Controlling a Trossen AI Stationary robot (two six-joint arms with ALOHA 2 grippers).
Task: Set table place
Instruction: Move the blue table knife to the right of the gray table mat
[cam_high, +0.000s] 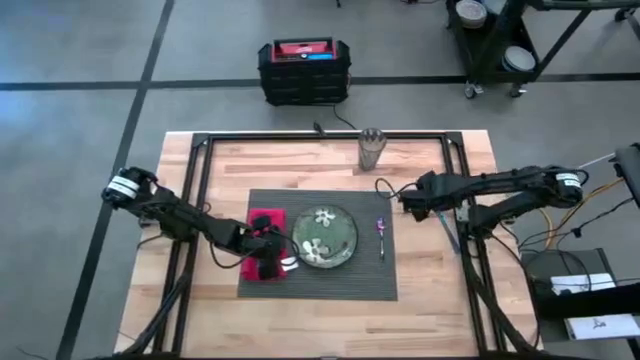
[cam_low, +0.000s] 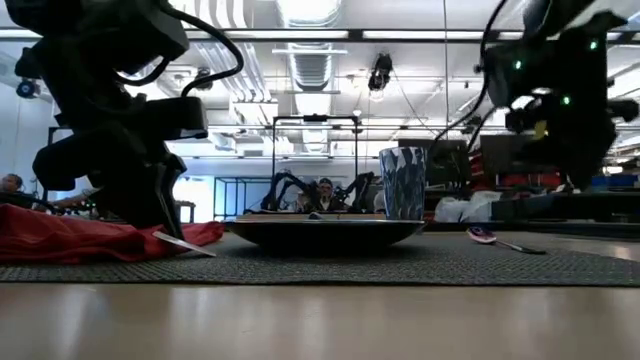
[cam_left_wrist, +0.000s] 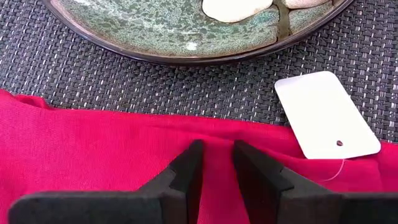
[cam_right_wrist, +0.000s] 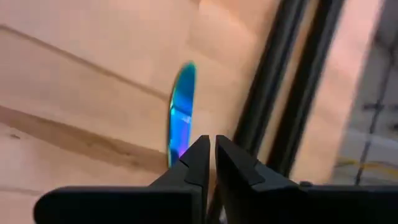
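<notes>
**Left gripper on the napkin, right gripper above a blue utensil**

On the table (cam_high: 420, 275) a dark placemat (cam_high: 370, 280) carries the green plate (cam_high: 335, 245) at its middle, the red napkin (cam_high: 262, 265) just beside it and a purple utensil (cam_high: 381, 236) on the plate's other side. The left gripper (cam_left_wrist: 214, 158) presses down on the napkin, its jaws nearly together with a fold of red cloth between them; a white tag (cam_left_wrist: 326, 113) lies by the plate. The right gripper (cam_right_wrist: 211, 152) hangs over bare wood beside the placemat, jaws above a thin blue utensil (cam_right_wrist: 181, 109). A glass (cam_high: 371, 148) stands near the table's far edge.
</notes>
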